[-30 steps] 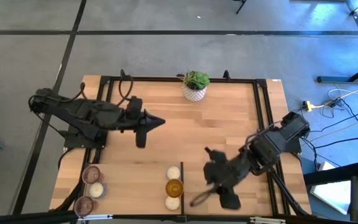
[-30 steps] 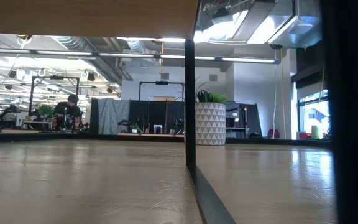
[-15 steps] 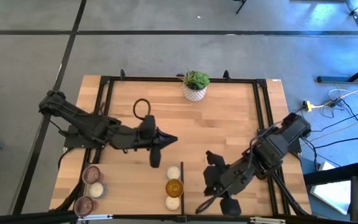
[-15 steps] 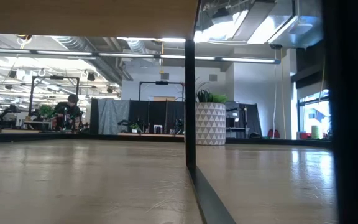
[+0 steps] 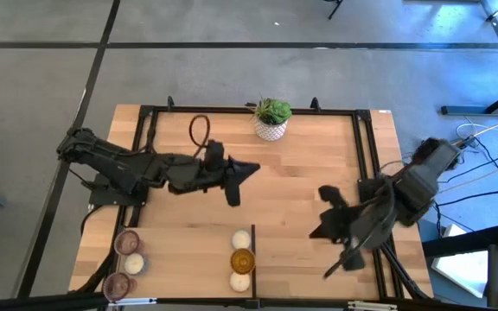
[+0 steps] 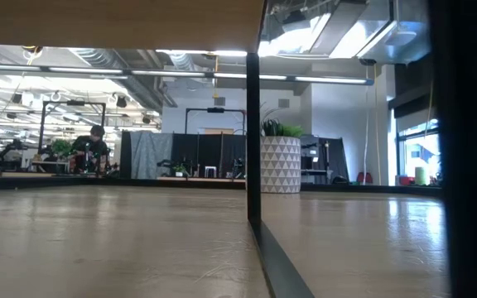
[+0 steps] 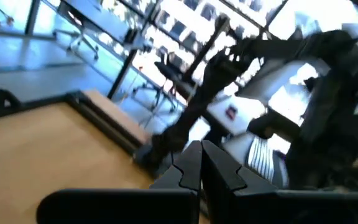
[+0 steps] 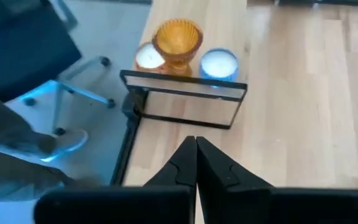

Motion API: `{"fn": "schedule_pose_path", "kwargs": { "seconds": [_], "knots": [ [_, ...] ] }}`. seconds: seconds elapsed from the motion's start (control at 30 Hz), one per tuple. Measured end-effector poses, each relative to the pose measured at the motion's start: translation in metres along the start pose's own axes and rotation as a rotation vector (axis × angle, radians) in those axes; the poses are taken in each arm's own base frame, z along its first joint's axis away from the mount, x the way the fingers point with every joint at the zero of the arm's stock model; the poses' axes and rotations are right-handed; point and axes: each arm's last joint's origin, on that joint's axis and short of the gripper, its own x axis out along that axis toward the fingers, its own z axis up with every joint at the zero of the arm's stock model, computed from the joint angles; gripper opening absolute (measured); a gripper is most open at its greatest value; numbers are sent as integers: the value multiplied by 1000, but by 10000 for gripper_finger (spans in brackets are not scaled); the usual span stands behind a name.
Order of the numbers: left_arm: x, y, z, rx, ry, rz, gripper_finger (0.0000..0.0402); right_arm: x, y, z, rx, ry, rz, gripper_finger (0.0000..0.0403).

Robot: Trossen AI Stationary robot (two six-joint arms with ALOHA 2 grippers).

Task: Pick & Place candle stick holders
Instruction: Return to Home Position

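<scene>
High view, left to right: one cluster of candle stick holders [image 5: 130, 246] sits at the table's [image 5: 318, 147] left corner on the edge farthest from the plant pot [image 5: 271, 128]. The left gripper [image 7: 201, 152] hangs over mid-table, well apart from that cluster, fingers pressed together and empty. A second row of holders, white, amber holder [image 5: 243, 259], white, stands at the same edge by the centre bar. The right gripper [image 8: 196, 146], also closed on nothing, hangs to that row's right, and its wrist view faces the row head-on. So we judge it the nearer arm, and the way home should lead straight away from the holders, not across them.
</scene>
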Motion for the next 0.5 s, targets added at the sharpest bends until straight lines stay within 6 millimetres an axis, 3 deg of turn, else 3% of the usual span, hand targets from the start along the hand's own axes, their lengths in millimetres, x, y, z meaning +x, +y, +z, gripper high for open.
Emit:
{"fn": "schedule_pose_path", "kwargs": {
  "seconds": [0.33, 0.5],
  "knots": [
    [19, 23, 30, -72, -179, 70, 2, -16, -75, -98, 86, -359, 352, 1],
    [21, 28, 35, -83, -233, 128, 2, -28, -104, -146, 49, -505, 297, 1]
  ]
}}
